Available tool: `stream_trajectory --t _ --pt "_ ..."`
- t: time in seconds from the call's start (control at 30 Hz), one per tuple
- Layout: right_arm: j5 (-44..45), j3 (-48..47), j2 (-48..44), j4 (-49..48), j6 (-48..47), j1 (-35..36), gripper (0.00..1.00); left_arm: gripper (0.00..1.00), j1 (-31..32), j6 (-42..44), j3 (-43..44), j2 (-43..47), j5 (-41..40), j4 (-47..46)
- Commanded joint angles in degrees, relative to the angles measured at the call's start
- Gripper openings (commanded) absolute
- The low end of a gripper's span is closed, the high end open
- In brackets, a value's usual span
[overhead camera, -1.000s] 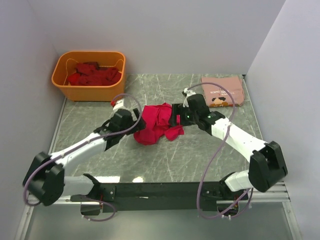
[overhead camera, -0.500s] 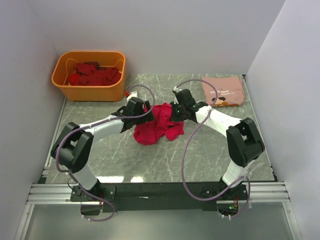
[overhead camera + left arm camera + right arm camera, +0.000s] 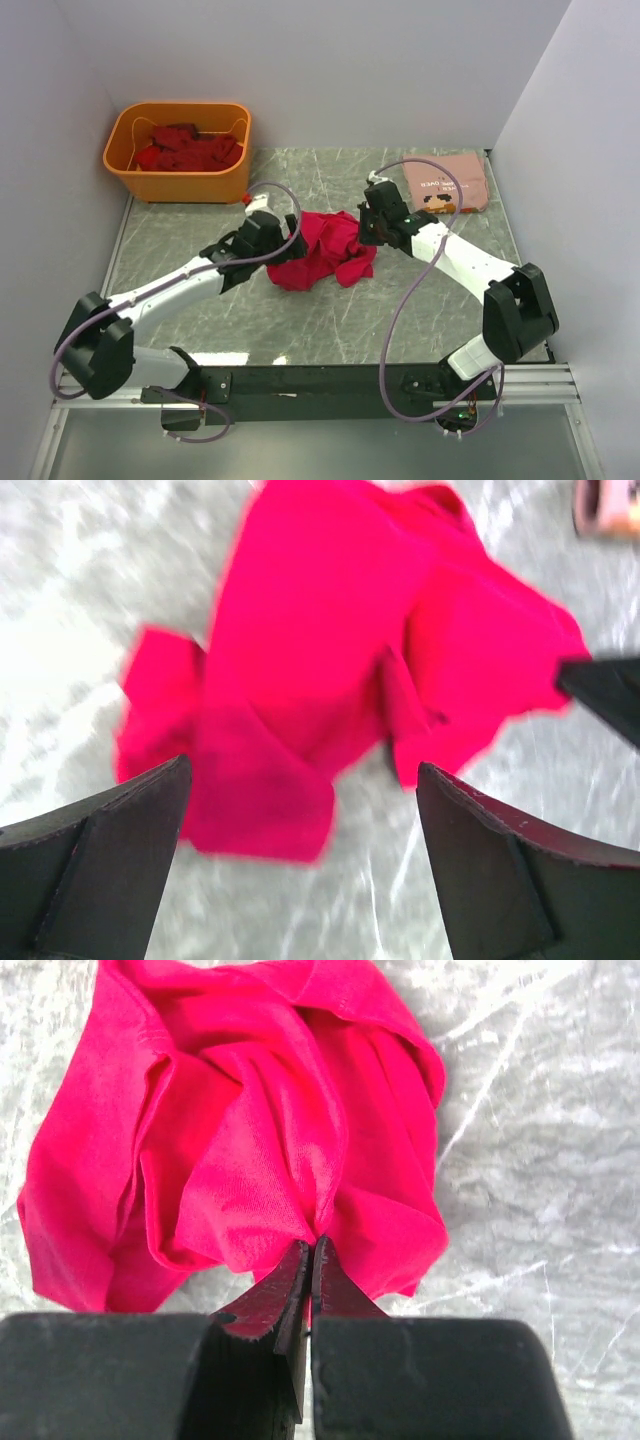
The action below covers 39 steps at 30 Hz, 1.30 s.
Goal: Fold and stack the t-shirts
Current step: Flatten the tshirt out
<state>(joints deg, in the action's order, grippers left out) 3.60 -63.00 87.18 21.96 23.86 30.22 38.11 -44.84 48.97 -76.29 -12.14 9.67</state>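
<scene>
With the left gripper [image 3: 302,772] open, the right gripper [image 3: 312,1252] pinches only a thin fold of the tee [image 3: 240,1130], which may slip out.

Two loose t-shirts [image 3: 325,250] — one tub [image 3: 180,185].

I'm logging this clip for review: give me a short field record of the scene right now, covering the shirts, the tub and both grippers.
crimson-pink t-shirt: crumpled, centre of table
salmon-pink t-shirt: folded, far right corner
dark red t-shirts: heaped in orange tub
right gripper: shut, pinching the crimson-pink t-shirt
left gripper: open above the same shirt, not gripping
</scene>
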Motion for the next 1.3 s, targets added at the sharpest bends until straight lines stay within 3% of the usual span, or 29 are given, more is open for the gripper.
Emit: stream_trajectory --t 0.0,0.13,0.3,0.47,0.6,0.67,0.7,0.77,0.8,0.97,1.27 --pt "-0.08 1.3 -2.71 1.25 1.1 -0.16 0.0 1.0 4.77 -2.26 -0.46 2.55 -3.41 6.23" --pt "-0.96 2.09 -3.06 0.81 1.19 -0.16 0.0 0.99 10.04 -5.68 -0.01 1.33 -5.78 9.4" --pt "-1.75 2.36 -3.24 0.19 0.84 -0.16 0.0 0.99 11.29 -9.03 0.77 -4.65 -8.69 10.55" --pt "-1.93 3.32 -3.5 -0.33 0.84 -0.16 0.0 0.88 11.37 -9.56 3.93 -11.49 -9.48 8.78" --pt "-0.88 3.85 -4.29 -0.25 0.75 -0.16 0.0 0.52 11.29 -12.02 7.28 -13.62 -12.63 11.77" --pt "0.35 4.03 -4.65 0.02 0.75 -0.16 0.0 0.42 11.29 -12.38 7.37 -11.96 -13.43 12.83" --pt "0.97 3.85 -4.91 0.45 0.67 -0.25 0.0 0.3 11.37 -13.33 7.28 -11.17 -14.65 13.44" --pt "2.9 3.68 -5.26 1.07 0.75 -0.16 0.0 0.17 11.37 -14.74 7.45 -8.89 -16.76 16.86" --pt "3.6 3.59 -5.87 1.33 0.75 -0.25 0.0 0.01 11.29 -16.4 7.46 -8.09 -17.82 18.09" --pt "10.36 1.49 -8.86 3.35 0.49 -0.42 0.0 0.01 11.29 -18.61 9.65 -2.21 -25.9 27.31" --pt "19.95 -13.28 -17.81 7.84 -1.44 -2.62 0.0 0.01 11.29 -18.35 20.63 10.53 -45.31 35.94"
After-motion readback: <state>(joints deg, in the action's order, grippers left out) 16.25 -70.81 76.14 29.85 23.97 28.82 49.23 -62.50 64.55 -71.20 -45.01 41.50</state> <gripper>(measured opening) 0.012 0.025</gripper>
